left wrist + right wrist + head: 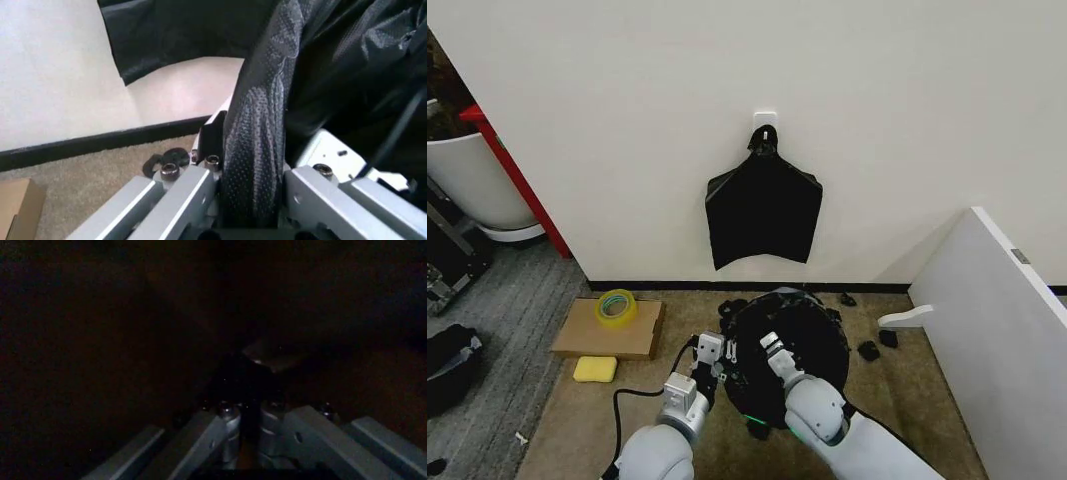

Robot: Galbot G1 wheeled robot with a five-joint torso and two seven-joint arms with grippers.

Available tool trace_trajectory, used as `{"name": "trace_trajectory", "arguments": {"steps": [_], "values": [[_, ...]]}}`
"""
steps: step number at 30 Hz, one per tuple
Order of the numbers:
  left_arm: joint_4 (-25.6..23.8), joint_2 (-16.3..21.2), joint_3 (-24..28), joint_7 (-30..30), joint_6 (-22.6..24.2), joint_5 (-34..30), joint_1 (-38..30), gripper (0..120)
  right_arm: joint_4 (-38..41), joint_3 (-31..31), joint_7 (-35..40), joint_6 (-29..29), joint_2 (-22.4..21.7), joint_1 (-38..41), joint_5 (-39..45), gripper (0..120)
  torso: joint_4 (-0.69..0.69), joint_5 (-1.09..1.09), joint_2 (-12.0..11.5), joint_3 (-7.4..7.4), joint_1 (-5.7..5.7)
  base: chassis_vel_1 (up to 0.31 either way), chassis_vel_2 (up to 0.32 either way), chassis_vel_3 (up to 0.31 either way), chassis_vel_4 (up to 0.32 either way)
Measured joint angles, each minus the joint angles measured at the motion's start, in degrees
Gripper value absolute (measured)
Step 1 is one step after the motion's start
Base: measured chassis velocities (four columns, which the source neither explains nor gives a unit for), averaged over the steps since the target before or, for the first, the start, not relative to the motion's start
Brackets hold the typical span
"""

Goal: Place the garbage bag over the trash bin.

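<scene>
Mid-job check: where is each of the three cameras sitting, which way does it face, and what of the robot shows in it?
Head: high, looking down at the garbage bag over the trash bin by the wall; both arms enter below, left gripper and right gripper at the bag.
Left wrist: on the left arm, facing the wall; left gripper shut on a fold of the bag.
Right wrist: inside the dark bag; right gripper nearly closed.
Shared: head and left wrist views both show the bag and black baseboard.

wall [627, 130] behind, white panel [997, 310] right, carpet [567, 420] open
</scene>
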Motion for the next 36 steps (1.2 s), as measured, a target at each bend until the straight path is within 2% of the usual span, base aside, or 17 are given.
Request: {"name": "trace_trajectory", "arguments": {"steps": [3,11,20,30,36], "values": [[-0.07,0.27,0.04,0.09,-0.1,0.29,0.29,1,-0.87,0.29,0.67,0.0,0.38,0.78,0.68,0,0.01,0.01,0.0,0.0,0.0,0.0,0.0,0.0,0.0],[-0.89,0.42,-0.31,0.24,-0.11,0.14,0.35,1,-1.51,-0.2,1.3,0.03,-2.35,0.48,2.07,0,-0.01,0.0,0.0,0.0,0.0,0.0,0.0,0.0,0.0],[-1.61,0.82,-0.33,0.65,-0.35,0.56,1.55,1,-1.39,-1.08,2.19,0.17,-0.2,1.07,4.1,0,0.01,0.01,0.01,0.0,0.0,0.0,0.0,0.0,0.0],[-2.45,1.09,-0.5,0.8,-0.37,0.87,1.98,1,-0.75,-0.92,2.54,0.14,-2.5,0.47,4.86,0,-0.02,0.0,0.01,0.0,0.0,0.0,0.0,0.0,0.0],[-2.6,1.01,-0.43,0.89,-0.37,1.08,2.24,1,-0.01,-1.16,2.02,0.12,-1.8,-0.19,4.09,0,-0.01,0.0,0.01,0.0,0.0,0.0,0.0,0.0,0.0]]}}
